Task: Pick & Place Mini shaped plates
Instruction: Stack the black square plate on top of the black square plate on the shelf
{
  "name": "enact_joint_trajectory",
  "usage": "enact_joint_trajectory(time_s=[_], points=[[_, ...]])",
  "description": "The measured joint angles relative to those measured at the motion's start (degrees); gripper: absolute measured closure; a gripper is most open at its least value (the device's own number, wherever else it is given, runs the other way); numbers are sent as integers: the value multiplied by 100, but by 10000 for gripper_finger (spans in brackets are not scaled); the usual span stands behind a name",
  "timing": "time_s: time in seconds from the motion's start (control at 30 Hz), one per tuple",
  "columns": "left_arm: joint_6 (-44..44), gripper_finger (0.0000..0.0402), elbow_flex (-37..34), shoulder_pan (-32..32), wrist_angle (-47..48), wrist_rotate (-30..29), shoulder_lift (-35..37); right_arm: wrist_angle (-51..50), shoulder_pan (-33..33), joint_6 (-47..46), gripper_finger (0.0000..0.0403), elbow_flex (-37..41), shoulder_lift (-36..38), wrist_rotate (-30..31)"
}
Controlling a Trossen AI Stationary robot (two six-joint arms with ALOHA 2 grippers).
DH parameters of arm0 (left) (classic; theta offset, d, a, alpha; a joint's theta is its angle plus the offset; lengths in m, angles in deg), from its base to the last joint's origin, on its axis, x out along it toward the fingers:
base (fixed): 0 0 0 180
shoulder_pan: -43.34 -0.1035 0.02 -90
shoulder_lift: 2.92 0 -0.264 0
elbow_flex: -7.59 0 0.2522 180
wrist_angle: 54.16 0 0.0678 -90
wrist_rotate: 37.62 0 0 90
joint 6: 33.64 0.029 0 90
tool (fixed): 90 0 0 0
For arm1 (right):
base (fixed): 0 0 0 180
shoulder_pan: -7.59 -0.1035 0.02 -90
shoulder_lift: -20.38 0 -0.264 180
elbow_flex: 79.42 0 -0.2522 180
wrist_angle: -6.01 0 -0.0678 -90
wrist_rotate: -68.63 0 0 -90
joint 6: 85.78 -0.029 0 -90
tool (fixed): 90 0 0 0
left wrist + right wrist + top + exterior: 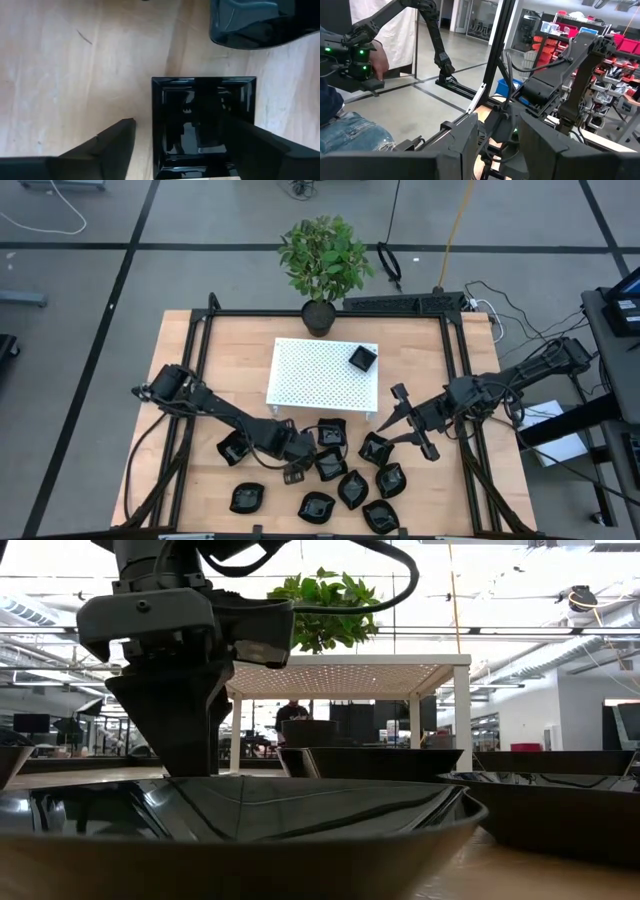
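At lower centre of the high view, the left end effector (297, 471) straddles a square mini plate (202, 125) on the worktop (180, 380), fingers (107, 145) spread, not clamped. Right end effector (400, 417) hangs partly open, empty, beside other plates (375, 448).

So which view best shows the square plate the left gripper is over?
The left wrist view: the square plate is at its lower centre, one finger over it. The high view hides it under the left gripper; the other views don't clearly show it.
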Motion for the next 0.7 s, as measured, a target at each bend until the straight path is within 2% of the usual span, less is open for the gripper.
enact_joint_trajectory(time_s=[0.4,0.7], points=[[66,259,-4,-26,4,62,2,-118,0,-2,273,0,0,0],[59,322,-4,-35,6,62,2,-138,0,-2,273,0,0,0]])
